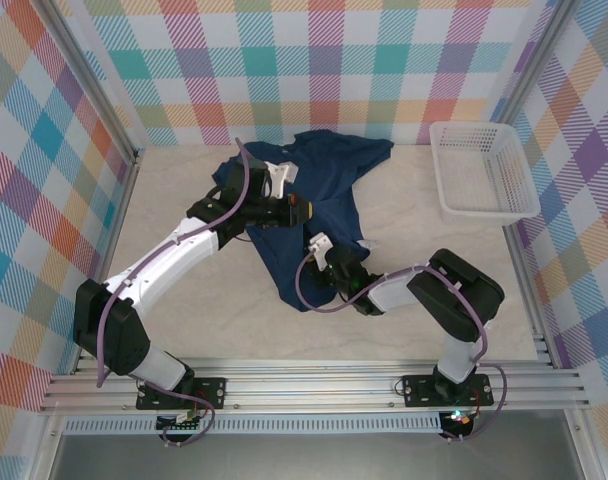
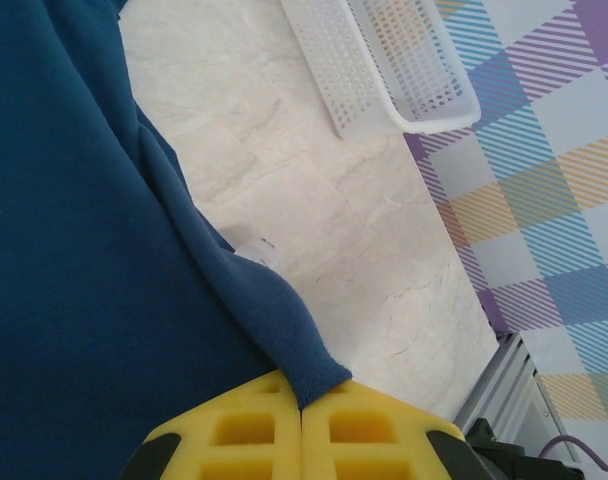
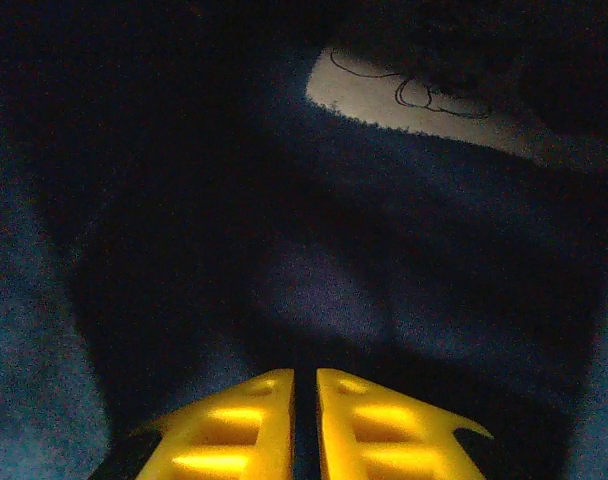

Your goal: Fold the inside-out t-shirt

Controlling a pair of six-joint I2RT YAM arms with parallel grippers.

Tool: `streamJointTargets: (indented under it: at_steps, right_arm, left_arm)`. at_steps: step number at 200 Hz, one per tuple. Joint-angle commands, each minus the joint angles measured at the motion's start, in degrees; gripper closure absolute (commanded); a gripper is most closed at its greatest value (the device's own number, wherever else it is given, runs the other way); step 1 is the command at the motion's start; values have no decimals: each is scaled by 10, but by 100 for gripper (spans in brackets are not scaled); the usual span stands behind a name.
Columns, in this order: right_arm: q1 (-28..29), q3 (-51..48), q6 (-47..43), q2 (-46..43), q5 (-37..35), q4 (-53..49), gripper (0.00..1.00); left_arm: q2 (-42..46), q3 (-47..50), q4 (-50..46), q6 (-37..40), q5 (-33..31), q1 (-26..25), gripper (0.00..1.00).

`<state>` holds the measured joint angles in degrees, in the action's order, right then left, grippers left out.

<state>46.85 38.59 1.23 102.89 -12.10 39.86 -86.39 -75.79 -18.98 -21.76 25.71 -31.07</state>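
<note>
Yellow pads of the left gripper (image 2: 302, 392) are pressed together on a rolled edge of the inside-out t-shirt (image 2: 74, 260), probably so it can be lifted and spread. The right gripper (image 3: 305, 385), at the garment's 5 o'clock, is nearly closed and apparently pinches cloth. The shirt lies crumpled mid-table, with the white basket (image 1: 481, 170) at 2 o'clock.

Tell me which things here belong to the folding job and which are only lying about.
For the job: inside-out t-shirt; left end effector, shut on its edge; right end effector, closing on its cloth.
Lying about: white basket, empty, apart from the shirt.
</note>
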Motion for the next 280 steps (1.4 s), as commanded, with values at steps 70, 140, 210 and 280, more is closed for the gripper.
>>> streamJointTargets:
  at_steps: [70, 140, 210, 280]
  right_arm:
    - [-63, 136, 22, 80, 33, -33, 91]
    - [-62, 196, 82, 111, 35, -105, 91]
    - [-45, 249, 143, 146, -6, -175, 87]
    - [-102, 156, 200, 86, 145, -61, 81]
  left_arm:
    - [56, 5, 5, 3, 26, 4, 100]
    - [71, 5, 25, -3, 61, -8, 100]
    - [61, -39, 38, 21, 62, -56, 100]
    - [124, 25, -7, 45, -95, -56, 100]
